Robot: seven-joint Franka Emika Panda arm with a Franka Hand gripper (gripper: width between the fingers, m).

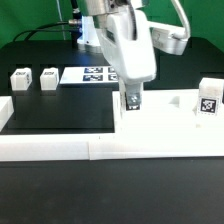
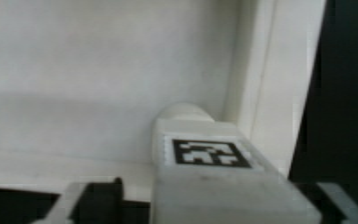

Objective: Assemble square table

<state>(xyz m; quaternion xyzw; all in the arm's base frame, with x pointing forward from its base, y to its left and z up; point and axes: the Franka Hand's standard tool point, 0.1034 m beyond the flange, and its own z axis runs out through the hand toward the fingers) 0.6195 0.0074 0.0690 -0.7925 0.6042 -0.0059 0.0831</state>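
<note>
The black table carries a leg, a second leg, the marker board, the border wall and the slab.

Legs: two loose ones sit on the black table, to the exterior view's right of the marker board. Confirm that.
Not quite: the side is wrong. The two legs sit on the black table to the exterior view's left of the marker board, as the exterior view shows.

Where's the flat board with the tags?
Exterior view, left of centre: the marker board lies flat on the black table, between a small leg and the arm.
</note>
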